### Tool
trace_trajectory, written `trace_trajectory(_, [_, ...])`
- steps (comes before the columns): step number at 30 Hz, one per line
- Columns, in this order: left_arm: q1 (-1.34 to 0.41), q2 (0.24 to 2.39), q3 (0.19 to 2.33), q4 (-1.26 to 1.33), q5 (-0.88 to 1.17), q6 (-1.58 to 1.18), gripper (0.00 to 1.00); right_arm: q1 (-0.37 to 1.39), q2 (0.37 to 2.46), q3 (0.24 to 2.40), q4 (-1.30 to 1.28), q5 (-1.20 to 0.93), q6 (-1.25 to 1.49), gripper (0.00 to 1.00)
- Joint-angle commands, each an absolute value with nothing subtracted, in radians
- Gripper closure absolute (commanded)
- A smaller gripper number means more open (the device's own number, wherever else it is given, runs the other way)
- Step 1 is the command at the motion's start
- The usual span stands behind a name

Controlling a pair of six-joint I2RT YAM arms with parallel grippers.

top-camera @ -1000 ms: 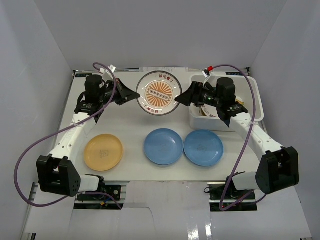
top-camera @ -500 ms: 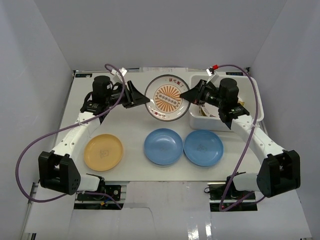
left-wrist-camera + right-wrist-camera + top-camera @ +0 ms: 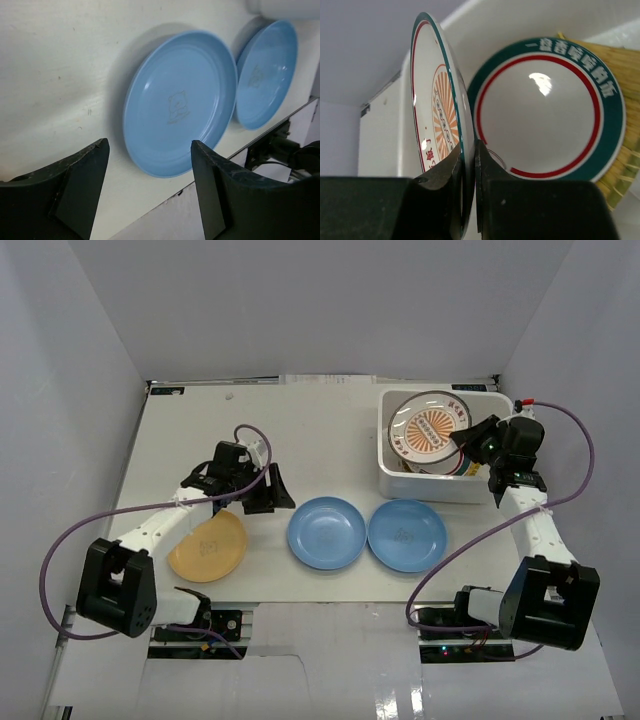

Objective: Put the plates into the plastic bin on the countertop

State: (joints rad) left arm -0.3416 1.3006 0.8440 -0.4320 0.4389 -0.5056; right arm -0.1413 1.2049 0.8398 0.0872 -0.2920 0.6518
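Risk: the sunburst plate [image 3: 440, 125] is held tilted over the bin [image 3: 420, 485]. Released this way, it may strike the green-rimmed plate [image 3: 545, 110] beneath, or lean instead of nesting. Right fingers [image 3: 481, 162] pinch its rim at the near edge. Left fingers [image 3: 92, 162] are spread and empty above a blue plate [image 3: 180, 100] on the bench [image 3: 320, 430].

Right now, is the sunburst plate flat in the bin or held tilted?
Tilted: the right tool pinches the sunburst plate at its rim, above the green-rimmed plate in the bin.
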Motion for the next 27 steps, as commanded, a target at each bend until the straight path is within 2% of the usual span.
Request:
trace_trajectory(1, [-0.408, 1.302, 0.831, -0.44, 0.342, -0.489, 0.23, -0.147, 1.244, 0.828, 0.092, -0.227, 0.63, 0.92])
trace_trajectory(2, [-0.434, 1.304, 0.822, -0.442, 0.321, -0.488, 0.24, -0.147, 1.252, 0.83, 0.089, -0.219, 0.627, 0.89])
trace_trajectory(3, [-0.445, 1.307, 0.818, -0.442, 0.296, -0.488, 0.24, -0.147, 1.255, 0.83, 0.084, -0.201, 0.624, 0.82])
trace_trajectory(4, [-0.452, 1.31, 0.813, -0.443, 0.26, -0.489, 0.24, -0.147, 1.25, 0.836, 0.075, -0.19, 0.617, 0.58])
trace_trajectory(6, [-0.472, 1.318, 0.798, -0.445, 0.226, -0.488, 0.25, -0.146, 1.246, 0.857, 0.039, -0.167, 0.575, 0.35])
trace_trajectory(7, [-0.48, 1.334, 0.792, -0.445, 0.2, -0.488, 0.26, -0.147, 1.227, 0.885, 0.0, -0.146, 0.56, 0.1])
trace_trajectory(8, [-0.492, 1.344, 0.79, -0.446, 0.187, -0.488, 0.26, -0.146, 1.215, 0.894, -0.032, -0.141, 0.545, 0.02])
trace_trajectory(9, [-0.498, 1.351, 0.787, -0.448, 0.18, -0.488, 0.27, -0.146, 1.198, 0.9, -0.041, -0.138, 0.52, 0.0])
trace_trajectory(10, [-0.505, 1.367, 0.784, -0.446, 0.175, -0.488, 0.28, -0.144, 1.159, 0.913, -0.067, -0.134, 0.512, 0.05])
trace_trajectory(13, [-0.525, 1.388, 0.791, -0.446, 0.16, -0.494, 0.31, -0.101, 1.064, 0.917, -0.092, -0.12, 0.476, 0.04])
trace_trajectory(15, [-0.535, 1.416, 0.801, -0.448, 0.158, -0.497, 0.34, -0.01, 1.019, 0.917, -0.136, -0.089, 0.445, 0.0])
trace_trajectory(17, [-0.551, 1.446, 0.81, -0.446, 0.158, -0.503, 0.37, 0.155, 0.957, 0.884, -0.191, -0.042, 0.411, 0.08])
trace_trajectory(20, [-0.572, 1.476, 0.819, -0.44, 0.158, -0.518, 0.44, 0.318, 0.875, 0.81, -0.215, 0.055, 0.403, 0.09])
trace_trajectory(22, [-0.581, 1.503, 0.825, -0.437, 0.153, -0.523, 0.47, 0.344, 0.829, 0.738, -0.247, 0.075, 0.408, 0.09])
trace_trajectory(24, [-0.589, 1.516, 0.83, -0.434, 0.138, -0.523, 0.56, 0.365, 0.799, 0.678, -0.271, 0.023, 0.402, 0.11])
trace_trajectory(25, [-0.589, 1.514, 0.831, -0.434, 0.111, -0.522, 0.62, 0.377, 0.775, 0.661, -0.284, 0.009, 0.397, 0.17])
trace_trajectory(26, [-0.591, 1.511, 0.834, -0.436, 0.098, -0.52, 0.75, 0.417, 0.766, 0.647, -0.299, 0.002, 0.39, 0.17])
trace_trajectory(27, [-0.589, 1.509, 0.839, -0.439, 0.086, -0.515, 0.83, 0.443, 0.755, 0.618, -0.334, -0.026, 0.387, 0.18])
